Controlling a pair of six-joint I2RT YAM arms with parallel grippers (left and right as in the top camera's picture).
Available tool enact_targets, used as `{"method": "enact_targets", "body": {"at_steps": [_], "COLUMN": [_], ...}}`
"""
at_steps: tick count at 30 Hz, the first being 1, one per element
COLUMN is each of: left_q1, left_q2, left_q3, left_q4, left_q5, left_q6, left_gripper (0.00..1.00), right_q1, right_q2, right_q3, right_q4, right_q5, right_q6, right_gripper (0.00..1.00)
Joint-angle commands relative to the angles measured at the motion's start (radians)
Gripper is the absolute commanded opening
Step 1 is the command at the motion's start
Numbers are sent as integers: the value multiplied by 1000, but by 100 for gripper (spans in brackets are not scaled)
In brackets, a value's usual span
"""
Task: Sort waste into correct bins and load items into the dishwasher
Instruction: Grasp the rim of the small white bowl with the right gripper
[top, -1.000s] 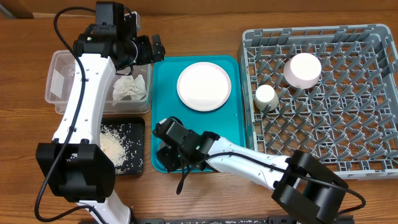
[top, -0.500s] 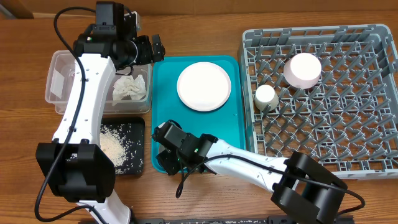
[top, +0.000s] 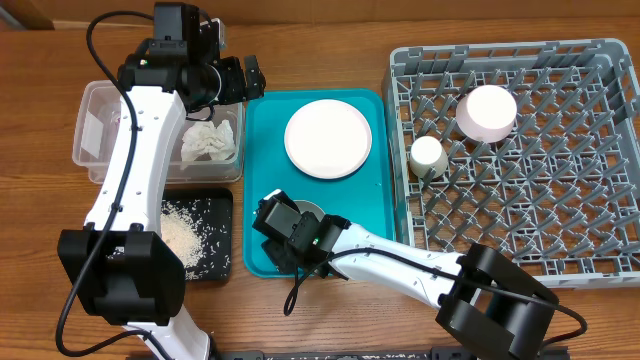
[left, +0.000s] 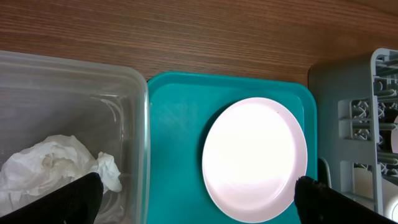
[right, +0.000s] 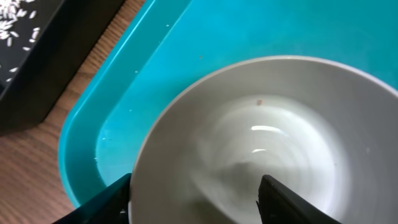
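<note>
My right gripper (top: 288, 235) is low over the near left corner of the teal tray (top: 375, 215). Its open fingers (right: 193, 199) straddle the rim of a whitish bowl (right: 267, 143), one outside, one inside; the bowl's edge shows in the overhead view (top: 308, 211). My left gripper (top: 250, 80) hangs open and empty (left: 199, 199) over the gap between the clear tub (top: 95, 130) and the pale plate (top: 328, 138). The crumpled napkin (top: 208, 142) lies in the tub. Rice scraps (top: 180, 235) lie in the black tray (top: 215, 215). I cannot make out the red wrapper.
The grey dish rack (top: 520, 230) fills the right side and holds a small white cup (top: 427, 156) and an upturned pinkish bowl (top: 487, 112). The black tray (right: 50, 56) lies just left of the teal tray's edge (right: 155, 74). Bare wood runs along the back.
My right gripper has shifted a little right and toward the back, and the bowl's rim now shows beside it. The left arm has not moved.
</note>
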Motion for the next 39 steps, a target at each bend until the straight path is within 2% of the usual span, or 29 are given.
{"method": "enact_targets", "body": {"at_steps": [1,6,11,15,21,25,29,39], "left_q1": [-1,-1,-1,-1,-1,-1,-2,-2], "left_q2": [-24,-24,-24,-24,-24,-24,-24,-24], "left_q3": [18,18,18,18,18,18,18,18], "left_q4": [1,1,0,0,0,0,1,1], "left_q5": [-3,-3,-3,-3,-3,-3,-3,-3], "left_q6": [-6,-6,-6,-6,-6,-6,-6,-6], "left_gripper": [100,100,100,100,100,100,100,100], "right_q1": [-8,-8,-7,-7,-7,-7,-7,-7], "right_q2": [-19,-49,-55,-54,-54,-41,-40,-38], "right_q3": [15,59,61,61,48,14,14,14], "right_q4": [0,-20,-26,-29,-29,-2,13,-4], "right_q5": [43,31,-92,-119,-115,-106,-81,-82], "right_q6": [5,5,5,5,5,5,5,5], "right_gripper": [66,65,65,56,54,49,33,31]}}
